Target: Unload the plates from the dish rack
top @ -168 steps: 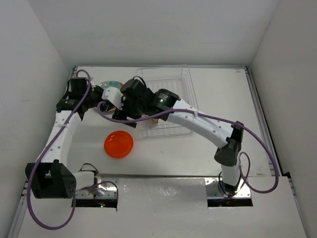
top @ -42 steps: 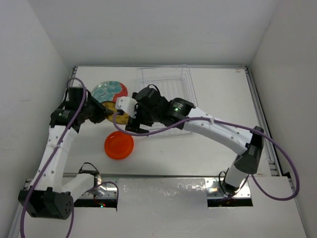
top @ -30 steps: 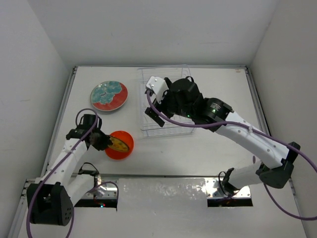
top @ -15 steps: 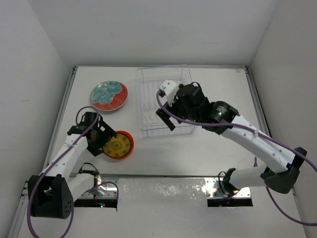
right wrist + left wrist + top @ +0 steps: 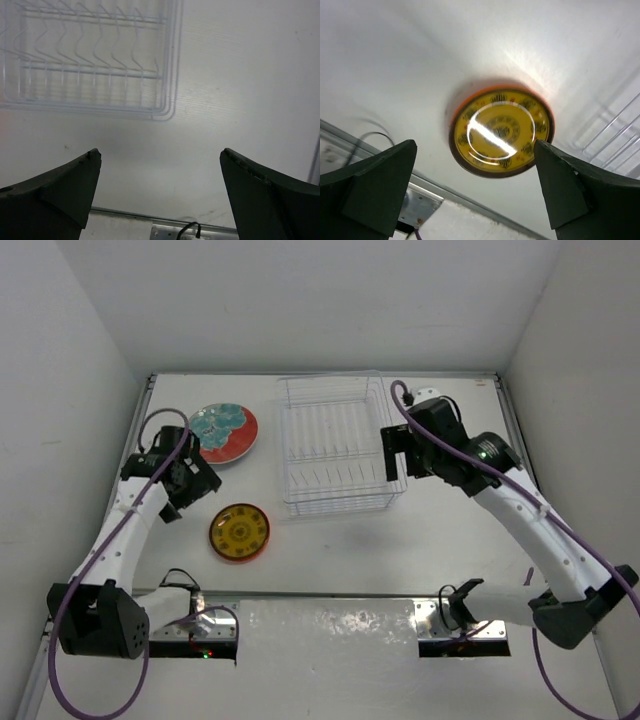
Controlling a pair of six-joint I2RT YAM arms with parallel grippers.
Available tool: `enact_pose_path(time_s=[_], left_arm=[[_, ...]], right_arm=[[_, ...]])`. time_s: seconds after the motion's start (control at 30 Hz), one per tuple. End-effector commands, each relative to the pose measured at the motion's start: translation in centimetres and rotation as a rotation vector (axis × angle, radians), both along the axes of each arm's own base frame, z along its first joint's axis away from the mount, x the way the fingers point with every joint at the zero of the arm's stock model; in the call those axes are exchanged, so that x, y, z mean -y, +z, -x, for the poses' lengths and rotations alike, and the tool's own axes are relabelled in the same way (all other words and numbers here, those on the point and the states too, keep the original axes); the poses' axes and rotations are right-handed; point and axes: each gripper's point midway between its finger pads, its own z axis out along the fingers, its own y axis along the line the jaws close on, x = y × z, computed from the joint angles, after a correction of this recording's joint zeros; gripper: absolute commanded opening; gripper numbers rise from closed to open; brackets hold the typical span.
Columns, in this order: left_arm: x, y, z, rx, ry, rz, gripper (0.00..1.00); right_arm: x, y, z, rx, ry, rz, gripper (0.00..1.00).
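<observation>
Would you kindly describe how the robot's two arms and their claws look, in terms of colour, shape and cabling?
The left arm and right arm are slim white links joined by chunky black joint housings, each trailed by a looping purple cable. The left claw and right claw are black; from the wrist views their fingers are dark, blunt wedges.

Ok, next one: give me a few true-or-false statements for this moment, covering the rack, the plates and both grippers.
1. The dish rack holds no plates. True.
2. The left gripper is clamped on the yellow patterned plate. False: its jaws stand open and the plate lies flat, untouched.
3. The red and teal plate lies left of the rack. True.
4. The right gripper carries a plate. False: it is open and empty, at the rack's right side.
</observation>
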Motion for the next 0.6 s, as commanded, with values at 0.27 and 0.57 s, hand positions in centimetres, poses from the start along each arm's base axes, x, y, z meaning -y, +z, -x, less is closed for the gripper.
enact_pose_path(time_s=[0.27,0.57], left_arm=[[-9.0,18.9,-1.8,0.538,0.098,-0.54,1.0],[-5.3,17.1,0.3,0.649,-0.056,-0.395,1.0]], right_arm=[[13.7,10.1,6.9,0.307,-0.375,0.175,0.99],[18.6,10.8,12.9,0.356,-0.41,0.191,0.99]])
